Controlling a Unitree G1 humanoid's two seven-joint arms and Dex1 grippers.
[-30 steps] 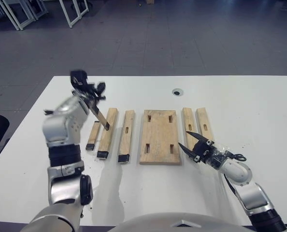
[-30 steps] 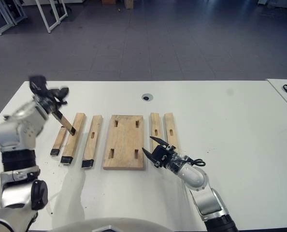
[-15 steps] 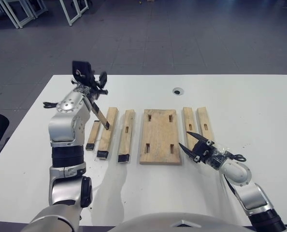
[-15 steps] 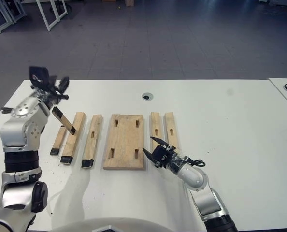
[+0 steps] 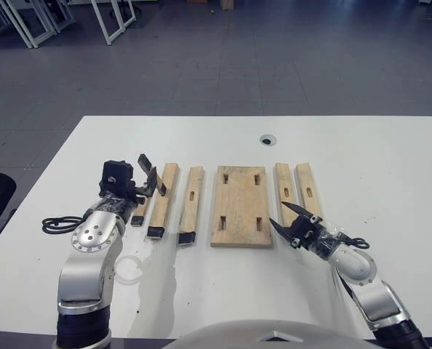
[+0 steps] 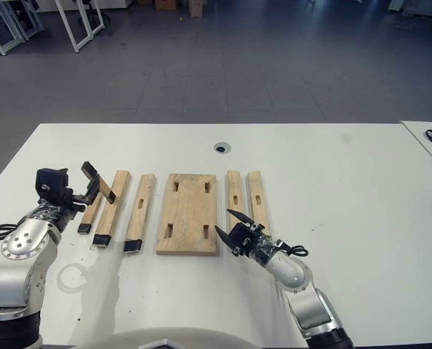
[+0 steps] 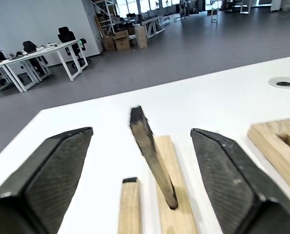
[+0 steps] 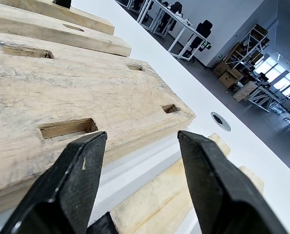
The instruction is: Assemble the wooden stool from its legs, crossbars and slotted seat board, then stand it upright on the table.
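Leaning at a slant, the dark-tipped crossbar (image 5: pixel 152 177) sits left of centre in the head view. Its lower end sits in the slot of the outermost leg (image 5: pixel 162 203) of the left pair and its upper end is up in the air. The left gripper (image 7: pixel 141 134) is spread wide around it, and in the wrist view neither finger seems to touch it. I'd guess the slot is keeping it up, so it shouldn't tip over, knock the short crossbar (image 5: pixel 139 206) beside it, or skid across the table (image 5: pixel 390 167). Closing now might catch it crooked.

Toward the lower right, the right gripper (image 5: pixel 283 216) is spread too and holds nothing, its tips just beside the lower right corner of the seat board (image 5: pixel 240 206). A careless push there could shove the board askew against the right-hand legs (image 5: pixel 284 185). Only the slanted crossbar is joined yet.
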